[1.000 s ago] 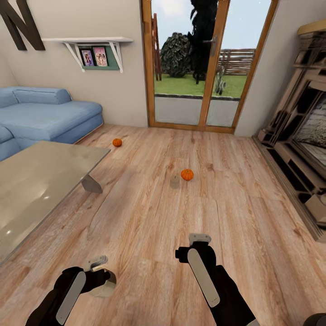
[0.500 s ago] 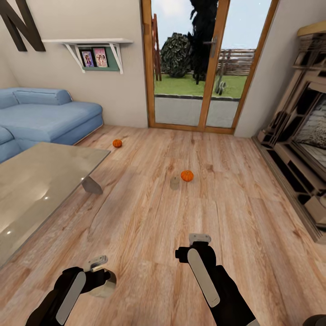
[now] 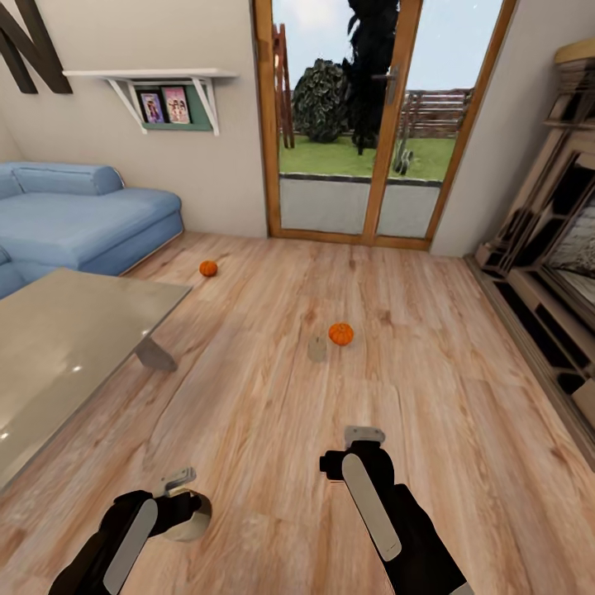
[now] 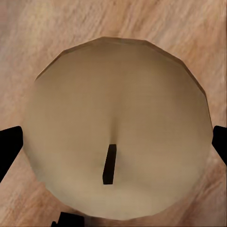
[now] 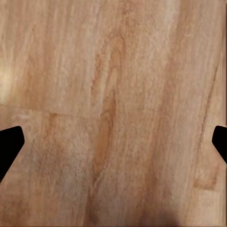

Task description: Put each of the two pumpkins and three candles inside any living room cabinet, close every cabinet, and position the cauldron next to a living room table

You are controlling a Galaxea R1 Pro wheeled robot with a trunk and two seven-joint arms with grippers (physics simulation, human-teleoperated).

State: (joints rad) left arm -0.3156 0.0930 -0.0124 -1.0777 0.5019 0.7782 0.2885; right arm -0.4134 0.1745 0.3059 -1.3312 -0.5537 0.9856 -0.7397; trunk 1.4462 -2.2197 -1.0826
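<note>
Holding a candle (image 3: 187, 518) between its fingers, the left hand (image 3: 183, 506) sits low at the near left over the wooden floor (image 3: 273, 430). In the left wrist view that held candle (image 4: 116, 130) has its pale round top and short dark wick facing the camera, with a black fingertip (image 4: 8, 149) close against either side. The right hand (image 3: 364, 434) hangs a little farther forward and to the right, holding nothing; its wrist view has bare floor planks (image 5: 113, 113) between two dark fingertips (image 5: 9, 142) set wide apart.

To the left, a glass-topped coffee table (image 3: 58, 347) stretches from the near edge toward the room's middle. Beyond the hands, near the centre of the floor, a second candle (image 3: 317, 349) stands upright, with a pumpkin (image 3: 340, 334) just beside it to the right; whether the two touch cannot be told. The other pumpkin (image 3: 208, 268) lies farther back and to the left, on the floor near the front of a blue sofa (image 3: 83, 215). Along the right wall runs a fireplace. At the far end stands a wood-framed glass door (image 3: 372, 124), and on the wall to its left a white shelf (image 3: 149, 76) with framed pictures beneath it.
</note>
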